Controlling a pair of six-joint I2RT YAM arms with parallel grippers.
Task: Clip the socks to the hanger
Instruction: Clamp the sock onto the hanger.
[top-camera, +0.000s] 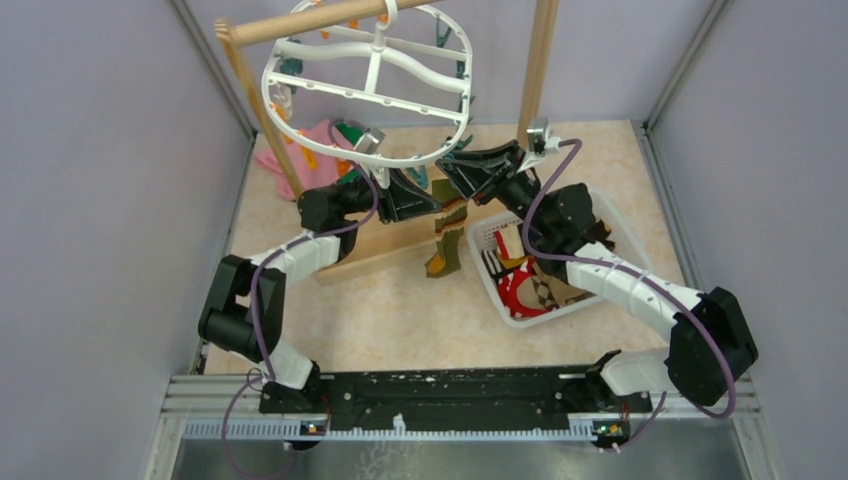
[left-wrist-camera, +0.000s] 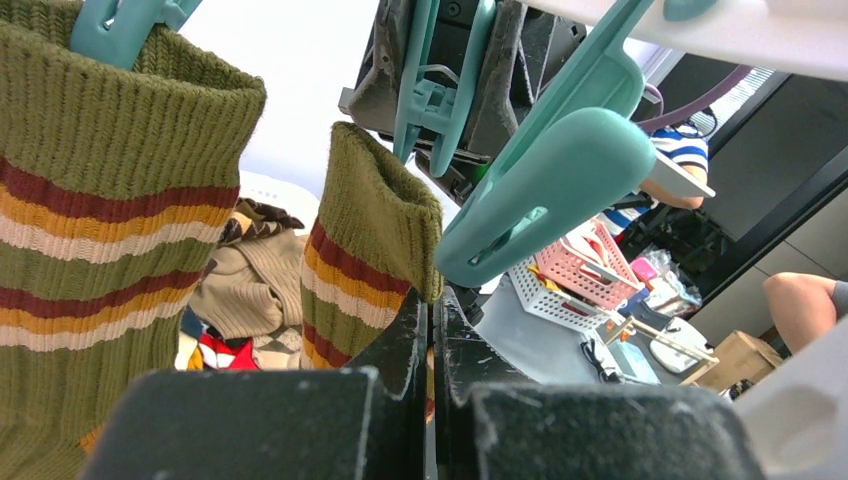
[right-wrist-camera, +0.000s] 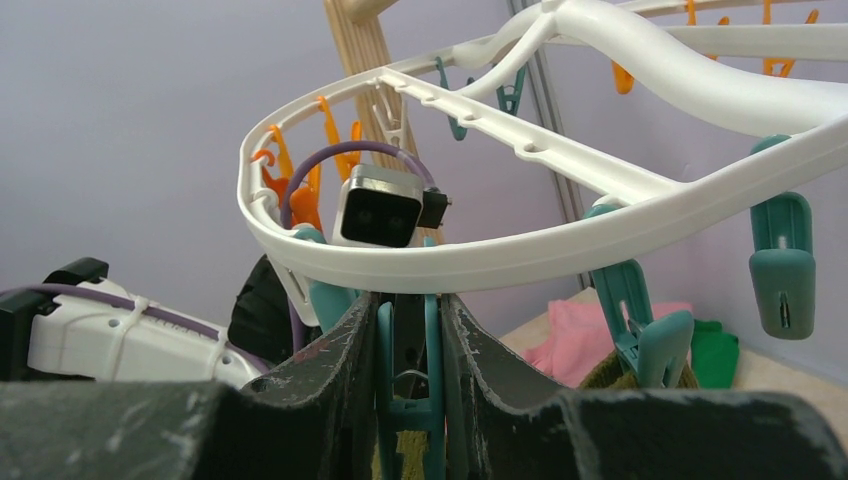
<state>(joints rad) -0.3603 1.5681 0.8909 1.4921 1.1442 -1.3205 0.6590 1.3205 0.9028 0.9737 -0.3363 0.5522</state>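
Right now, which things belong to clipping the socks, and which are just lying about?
In use: wooden pole rack; white plastic oval hanger; its teal clip, squeezed by the right gripper; olive-brown orange-striped sock pinched by the left gripper; its clipped mate; more socks in the white slotted basket.
Lying about: folded pink and green cloths.

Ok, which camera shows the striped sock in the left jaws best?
Left wrist: the olive striped sock stands close up, cuff up beside a teal clip. Top external shows the sock small, hanging under the hanger; right wrist shows only a sliver of olive fabric.
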